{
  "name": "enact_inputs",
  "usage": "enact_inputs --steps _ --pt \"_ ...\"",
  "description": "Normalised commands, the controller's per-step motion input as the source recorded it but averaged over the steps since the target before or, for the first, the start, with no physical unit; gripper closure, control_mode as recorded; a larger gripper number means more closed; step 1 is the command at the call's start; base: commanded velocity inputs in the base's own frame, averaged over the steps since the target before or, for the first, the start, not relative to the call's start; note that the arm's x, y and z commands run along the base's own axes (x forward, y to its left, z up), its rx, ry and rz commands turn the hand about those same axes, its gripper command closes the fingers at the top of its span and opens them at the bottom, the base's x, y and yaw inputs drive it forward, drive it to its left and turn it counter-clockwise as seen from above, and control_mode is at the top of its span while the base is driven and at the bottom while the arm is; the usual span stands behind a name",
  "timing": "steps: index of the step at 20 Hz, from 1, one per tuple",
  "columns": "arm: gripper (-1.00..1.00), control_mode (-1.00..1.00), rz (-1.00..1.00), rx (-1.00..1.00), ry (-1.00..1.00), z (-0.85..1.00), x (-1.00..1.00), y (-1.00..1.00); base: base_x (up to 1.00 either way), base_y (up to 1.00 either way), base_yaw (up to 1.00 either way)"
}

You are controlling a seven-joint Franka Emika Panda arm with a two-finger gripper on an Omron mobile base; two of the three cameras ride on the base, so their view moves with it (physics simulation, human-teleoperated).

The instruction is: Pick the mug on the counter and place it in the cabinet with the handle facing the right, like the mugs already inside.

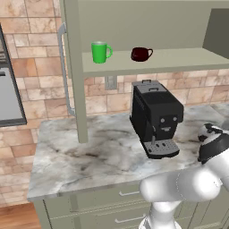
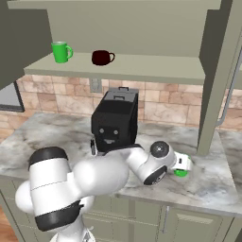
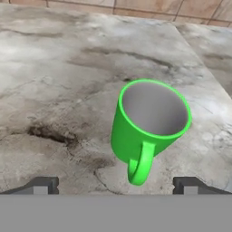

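Released pincer (image 3: 115,186) hovers over the green mug (image 3: 152,124) on the counter (image 3: 54,90); its handle (image 3: 140,164), at six o'clock, probably blocks a clean pinch, tipping it.

text: none legible | labels: none | brands: none | numbers: none

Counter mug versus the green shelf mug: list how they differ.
The counter mug stands on the marbled counter, next to the arm's hand; the green shelf mug stands on the cabinet shelf beside a dark red mug. The shelf mug's handle points right, while the counter mug's faces the hand camera. Both are green, upright and straight-sided, with one loop handle.
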Motion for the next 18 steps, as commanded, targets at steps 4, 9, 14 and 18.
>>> enact_inputs --steps 4,9,14,18 --pt "-1.00 -1.00 0.00 0.00 0.00 -0.12 0.00 -0.16 0.00 0.00 0.00" --pt "-1.00 -1.00 0.00 0.00 0.00 -0.10 0.00 -0.24 0.00 0.00 0.00" --pt "-1.00 -1.00 0.00 0.00 0.00 -0.08 0.08 -0.23 0.00 0.00 0.00" --pt "-1.00 -1.00 -0.01 0.01 0.00 -0.04 0.16 -0.19 0.00 0.00 0.00"
